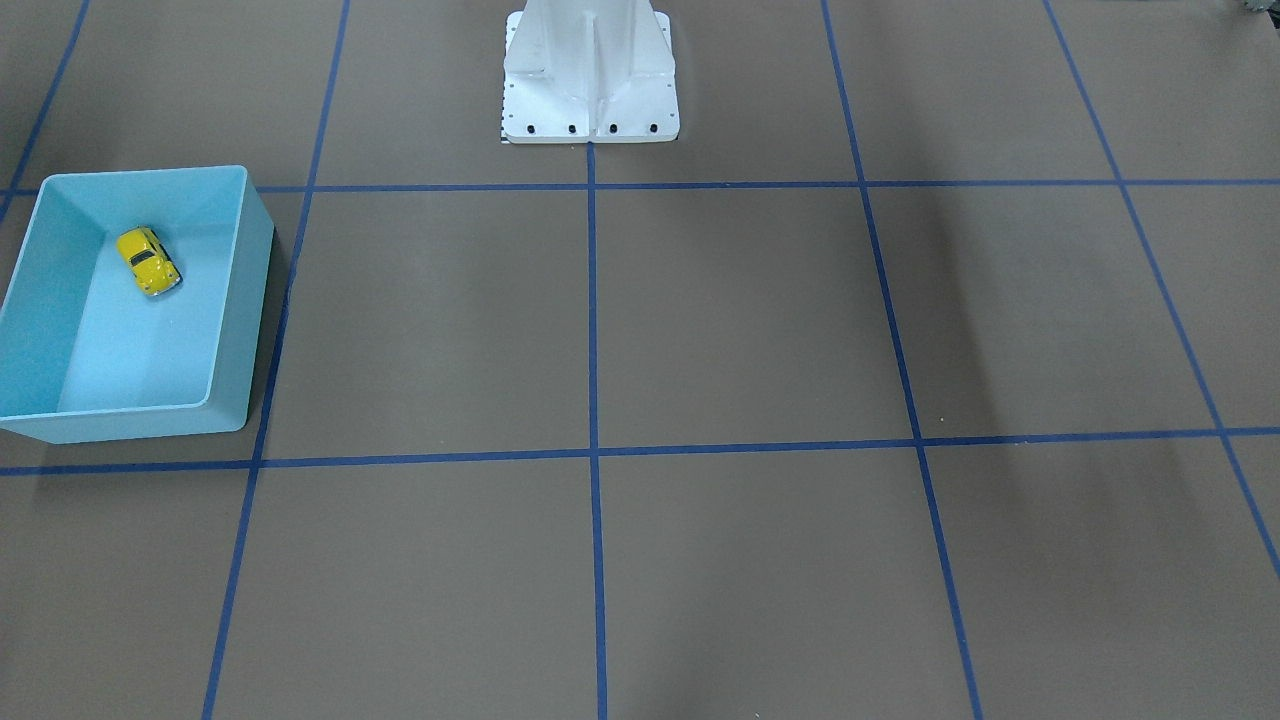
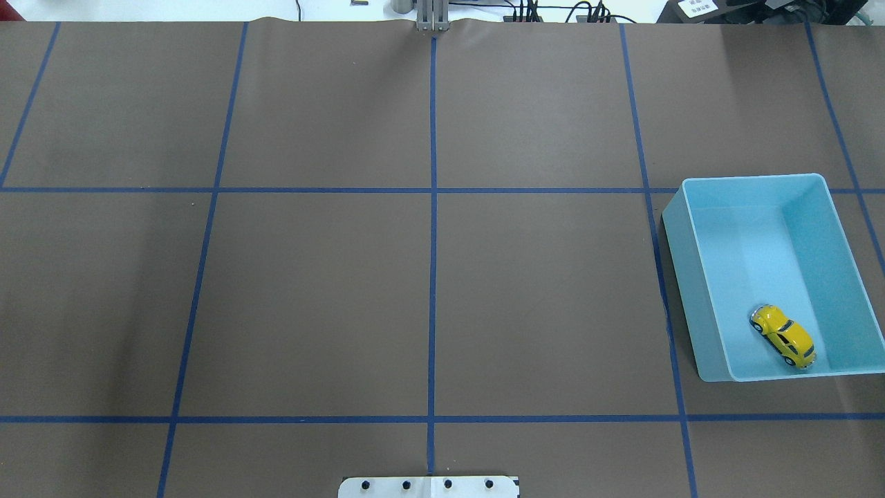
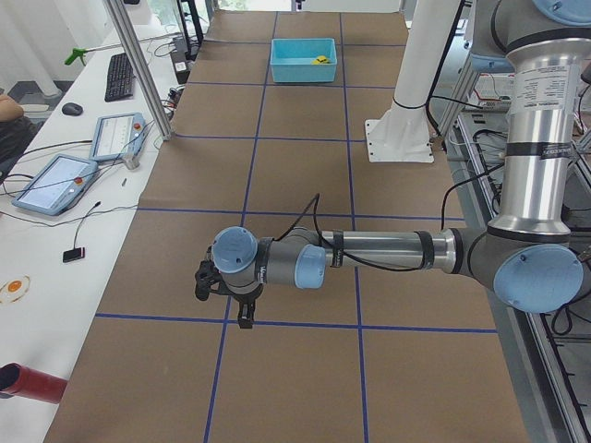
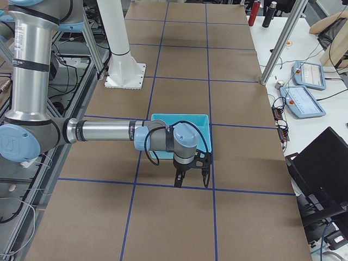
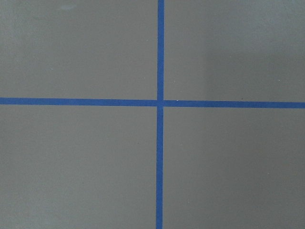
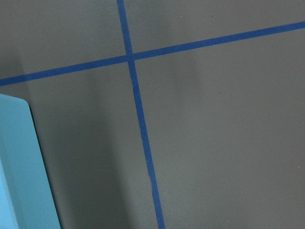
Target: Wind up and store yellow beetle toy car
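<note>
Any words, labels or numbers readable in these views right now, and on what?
Nothing can be read.
White card beyond the table's far edge: dark print, blurred.
Left arm's silver upright tube: dark print, too small.
Tiny yellow beetle toy car and light blue plastic bin: no marking visible.

Overhead, front cameras opposed (both show bin (image 2: 684, 290)).

Car (image 2: 783, 336) is set in bin (image 2: 691, 290), at the end nearer the robot. Bin is placed on table (image 2: 311, 290), robot's R side, well apart from pedestal (image 1: 590, 70) at mid rear edge. R gripper (image 4: 191, 184) is held near bin; L gripper (image 3: 222, 309) is held over table's L end.
</note>
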### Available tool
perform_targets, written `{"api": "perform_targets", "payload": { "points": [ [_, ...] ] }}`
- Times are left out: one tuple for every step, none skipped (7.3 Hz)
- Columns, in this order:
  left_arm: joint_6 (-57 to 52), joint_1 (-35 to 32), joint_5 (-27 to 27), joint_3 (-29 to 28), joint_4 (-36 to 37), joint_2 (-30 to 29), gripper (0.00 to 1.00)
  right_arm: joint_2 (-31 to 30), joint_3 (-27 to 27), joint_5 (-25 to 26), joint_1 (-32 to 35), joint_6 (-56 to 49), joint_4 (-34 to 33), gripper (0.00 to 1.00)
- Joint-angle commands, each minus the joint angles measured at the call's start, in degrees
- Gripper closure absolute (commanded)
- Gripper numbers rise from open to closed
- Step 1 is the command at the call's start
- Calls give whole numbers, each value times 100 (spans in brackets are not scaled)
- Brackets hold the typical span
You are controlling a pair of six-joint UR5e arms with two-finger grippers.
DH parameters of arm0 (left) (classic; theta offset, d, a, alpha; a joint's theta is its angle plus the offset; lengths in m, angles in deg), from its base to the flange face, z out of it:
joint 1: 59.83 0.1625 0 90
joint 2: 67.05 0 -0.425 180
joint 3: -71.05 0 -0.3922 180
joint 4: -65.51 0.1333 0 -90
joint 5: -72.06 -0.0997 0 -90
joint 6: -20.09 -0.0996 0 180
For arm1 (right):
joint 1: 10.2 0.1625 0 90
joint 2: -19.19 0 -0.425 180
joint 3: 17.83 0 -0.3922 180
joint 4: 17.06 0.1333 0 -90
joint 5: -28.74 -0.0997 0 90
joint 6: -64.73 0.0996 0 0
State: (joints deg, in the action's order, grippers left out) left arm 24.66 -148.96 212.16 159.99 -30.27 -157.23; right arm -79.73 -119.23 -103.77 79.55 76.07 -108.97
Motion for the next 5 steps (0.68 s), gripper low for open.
{"api": "perform_targets", "payload": {
  "points": [
    [0,0,-9,0,7,0,0,-83,-3,198,149,-952,16,0],
    [0,0,0,0,7,0,0,-101,15,165,140,-949,7,0],
    [0,0,0,0,7,0,0,-101,41,217,140,-941,7,0],
    [0,0,-9,0,7,0,0,-58,33,191,140,-941,16,0],
    [0,0,-9,0,7,0,0,-84,41,182,140,-941,16,0]
  ]
}}
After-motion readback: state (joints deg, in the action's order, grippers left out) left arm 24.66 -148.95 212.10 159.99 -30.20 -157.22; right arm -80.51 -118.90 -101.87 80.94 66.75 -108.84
